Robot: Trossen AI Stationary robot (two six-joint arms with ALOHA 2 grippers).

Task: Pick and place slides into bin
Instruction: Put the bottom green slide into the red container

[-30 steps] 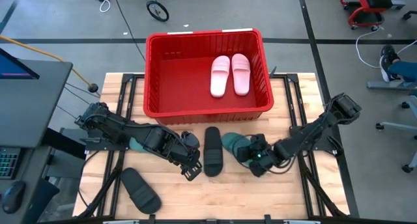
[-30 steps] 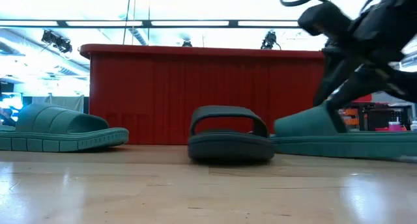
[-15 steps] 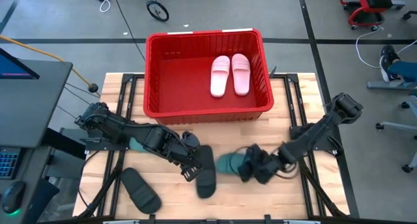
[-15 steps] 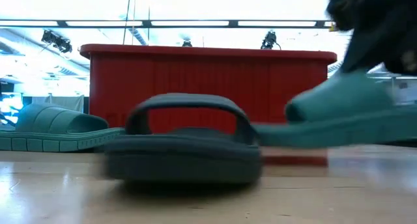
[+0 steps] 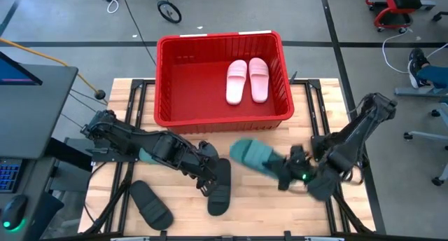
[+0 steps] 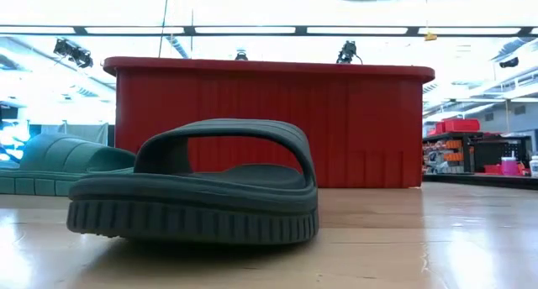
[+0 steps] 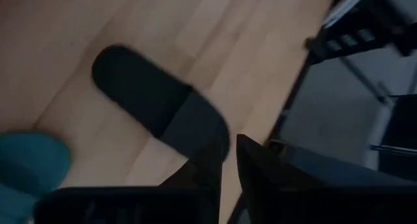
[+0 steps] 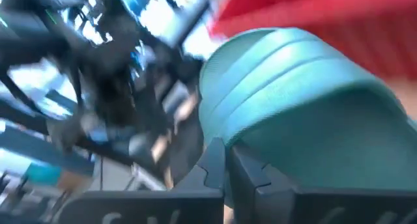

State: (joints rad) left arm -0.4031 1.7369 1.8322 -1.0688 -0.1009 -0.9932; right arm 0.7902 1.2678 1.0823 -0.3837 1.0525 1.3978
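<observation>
High view: no readable writing anywhere. Red bin [image 5: 168,80] sits top centre, two pale pink slides [image 5: 247,80] inside at its right, the left half bare. My right gripper [image 5: 285,172], lower right, is clamped on a dark green slide [image 5: 253,155] lifted just below the bin's front wall. My left gripper [image 5: 207,178], lower centre, hangs above a black slide [image 5: 219,186]; can't tell its finger gap here. Second black slide [image 5: 150,204] lies lower left near the table edge [image 5: 105,164].

Low view: black slide [image 6: 197,192] fills the foreground, flat on wood; another green slide [image 6: 59,165] far left; bin wall [image 6: 361,121] behind.

Left wrist view: fingers [image 7: 260,168] nearly together above the black slide [image 7: 156,107].

Right wrist view: fingers [image 8: 212,165] pinch the green slide [image 8: 306,120].
</observation>
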